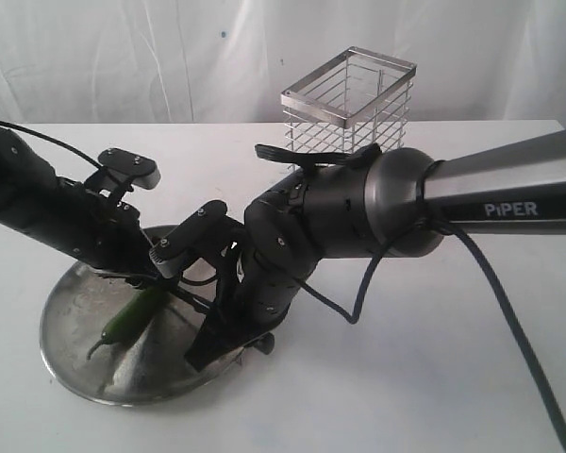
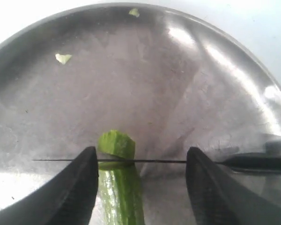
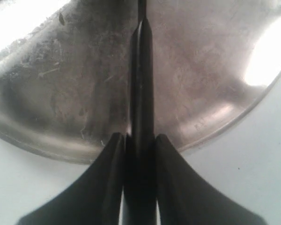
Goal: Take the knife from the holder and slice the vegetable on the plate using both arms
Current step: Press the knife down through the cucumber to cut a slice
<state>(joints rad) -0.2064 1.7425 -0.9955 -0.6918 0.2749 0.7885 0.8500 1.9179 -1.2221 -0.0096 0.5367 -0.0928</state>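
Observation:
The dark-green vegetable (image 1: 132,319) lies on the steel plate (image 1: 71,326). In the left wrist view the knife's thin black blade (image 2: 164,161) crosses the vegetable (image 2: 121,192) near its end, with a short stub (image 2: 116,143) beyond the blade. My left gripper (image 2: 141,152) is open and straddles the vegetable, which lies against one finger (image 2: 77,183). My right gripper (image 3: 139,137) is shut on the knife's handle (image 3: 142,93) at the plate's (image 3: 75,93) near rim. The right gripper (image 1: 208,347) is low over the plate's right side.
The wire holder (image 1: 351,109) stands with nothing in it at the back of the white table, behind the right arm. Two small pale-green scraps (image 2: 63,58) (image 2: 134,12) lie on the plate (image 2: 187,70). A black cable hangs from the right arm.

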